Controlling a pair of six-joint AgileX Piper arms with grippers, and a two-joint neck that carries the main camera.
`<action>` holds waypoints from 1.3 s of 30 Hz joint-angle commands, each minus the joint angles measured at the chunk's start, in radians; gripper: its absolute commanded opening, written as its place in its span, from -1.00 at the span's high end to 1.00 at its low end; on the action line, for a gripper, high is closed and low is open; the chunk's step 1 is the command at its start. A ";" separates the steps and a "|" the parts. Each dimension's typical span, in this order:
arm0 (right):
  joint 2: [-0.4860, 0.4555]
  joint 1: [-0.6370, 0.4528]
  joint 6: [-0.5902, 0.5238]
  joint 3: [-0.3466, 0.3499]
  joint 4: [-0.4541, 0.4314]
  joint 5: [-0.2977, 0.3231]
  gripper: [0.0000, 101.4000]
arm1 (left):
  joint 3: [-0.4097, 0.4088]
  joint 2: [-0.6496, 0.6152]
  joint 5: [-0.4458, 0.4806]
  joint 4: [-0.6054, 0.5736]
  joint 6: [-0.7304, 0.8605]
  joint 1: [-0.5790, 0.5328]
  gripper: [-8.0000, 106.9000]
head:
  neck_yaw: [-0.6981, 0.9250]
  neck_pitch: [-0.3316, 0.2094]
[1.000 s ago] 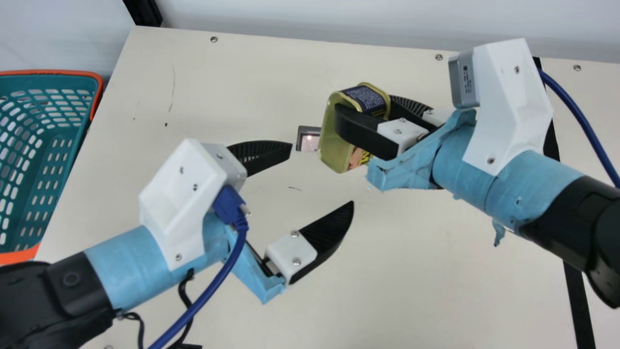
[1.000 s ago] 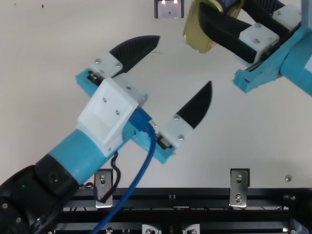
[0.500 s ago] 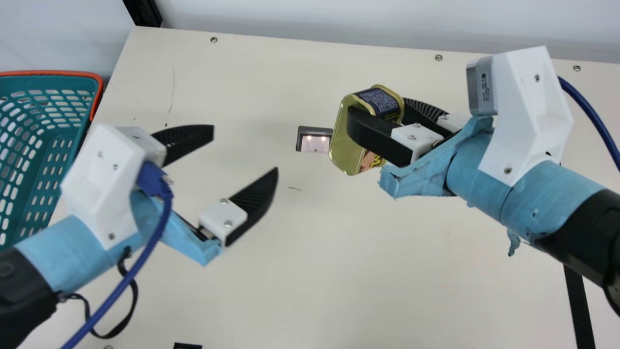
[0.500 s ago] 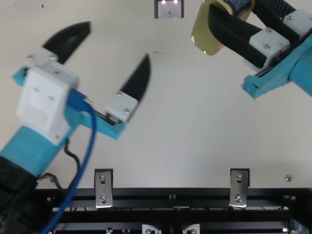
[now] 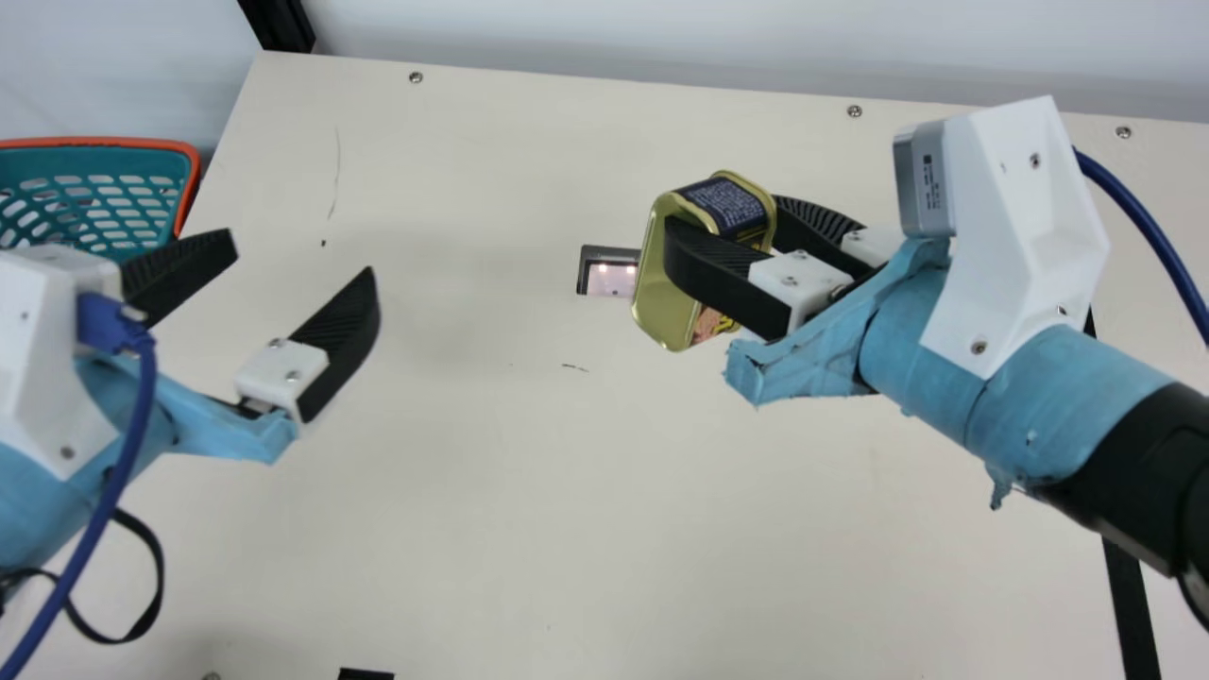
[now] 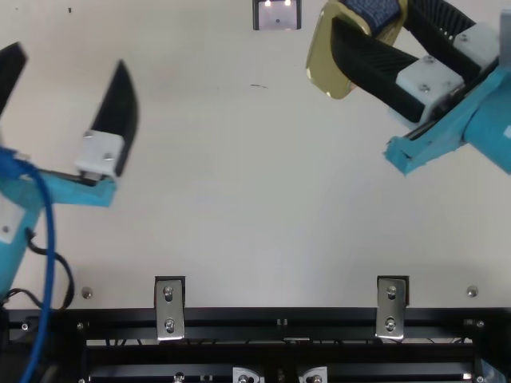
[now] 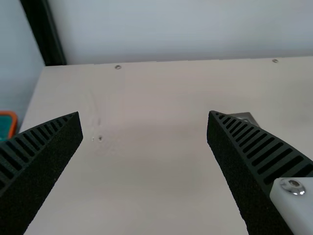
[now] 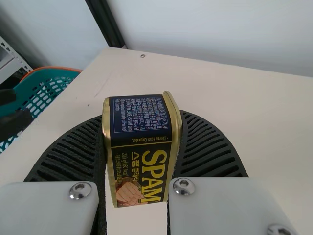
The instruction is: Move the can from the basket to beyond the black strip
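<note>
"Leftward across the main view my left gripper (image 5: 302,263) has swung over the last second, towards the side where the basket (image 5: 104,144) is. My right gripper (image 5: 723,222) has shifted only a little; since half a second ago it has eased slightly back towards the panel, and the can (image 5: 659,283) went with it."

"Which hand has it, then?"

"My right. Its two ribbed fingers are closed on the can's sides, one on each. In the right wrist view I see the dark label and the gold rims at both ends."

"How is it sitting?"

"Tilted, with one plain gold end turned mostly towards the basket side. In the main view it overlaps one edge of a small dark-framed panel (image 5: 604,279) on the table (image 5: 529,519). How high I have it, I can't tell."

"And your left?"

"Wide apart, with nothing between the fingers but a view of the table. In the main view one finger overlaps the basket."

"Is the can past the black strip (image 5: 1129,604)?"

"No, it's on the basket's side of that, well apart from both. My right arm crosses over the strip."
</note>
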 commanded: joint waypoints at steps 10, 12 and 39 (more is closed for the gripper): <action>0.027 0.087 0.095 -0.017 -0.094 -0.048 1.00 | 0.058 -0.191 0.028 0.024 0.054 0.238 -0.71 | -0.004 -0.004; 0.031 0.103 0.113 -0.016 -0.110 -0.057 1.00 | 0.054 -0.222 0.027 0.029 0.058 0.273 -0.71 | -0.004 -0.004; 0.046 0.052 0.369 0.018 -0.442 -0.131 1.00 | 0.056 -0.222 0.029 0.026 0.056 0.273 -0.71 | -0.165 -0.031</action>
